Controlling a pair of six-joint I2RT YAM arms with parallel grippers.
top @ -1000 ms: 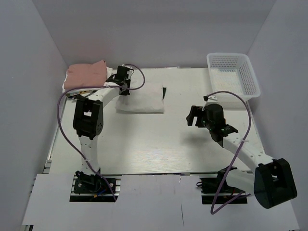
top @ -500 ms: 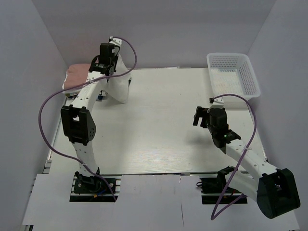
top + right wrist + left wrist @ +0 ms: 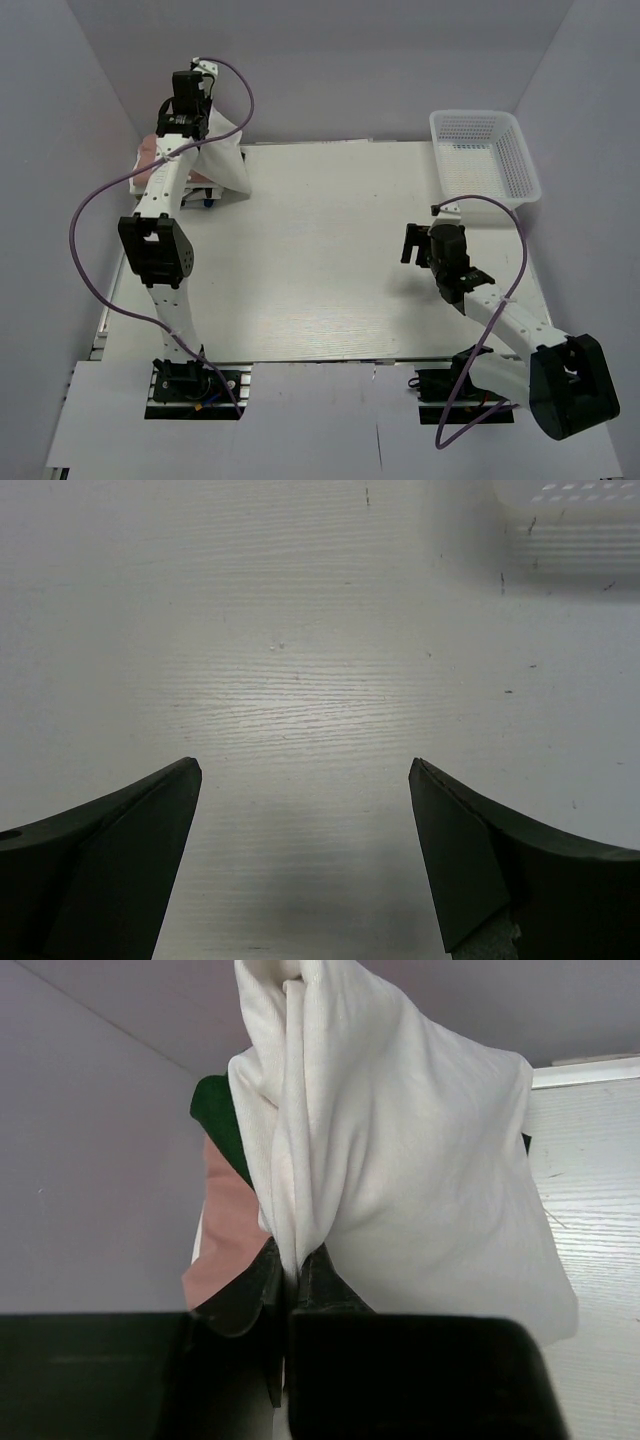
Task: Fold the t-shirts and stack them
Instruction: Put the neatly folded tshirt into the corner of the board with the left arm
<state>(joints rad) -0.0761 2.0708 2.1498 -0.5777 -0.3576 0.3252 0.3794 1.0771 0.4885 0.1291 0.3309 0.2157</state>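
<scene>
My left gripper (image 3: pixel 197 135) is raised at the far left corner and shut on the folded cream-white t-shirt (image 3: pixel 228 162), which hangs below it. In the left wrist view the cream cloth (image 3: pixel 400 1160) is pinched between my fingertips (image 3: pixel 325 1278), with a strip of its dark green part (image 3: pixel 222 1120) showing. The dusty pink folded shirt (image 3: pixel 147 158) lies under and behind it on the table, also in the left wrist view (image 3: pixel 228 1230). My right gripper (image 3: pixel 410 243) is open and empty over bare table at the right; its open fingers (image 3: pixel 130 830) show only tabletop between them.
A white plastic mesh basket (image 3: pixel 484 160) stands at the far right corner. Grey walls close in the table on the left, back and right. A purple cable loops from each arm.
My left gripper has lifted the folded cream shirt off the table's middle back and carried it up and left over the pink shirt. My right arm has shifted slightly right.
</scene>
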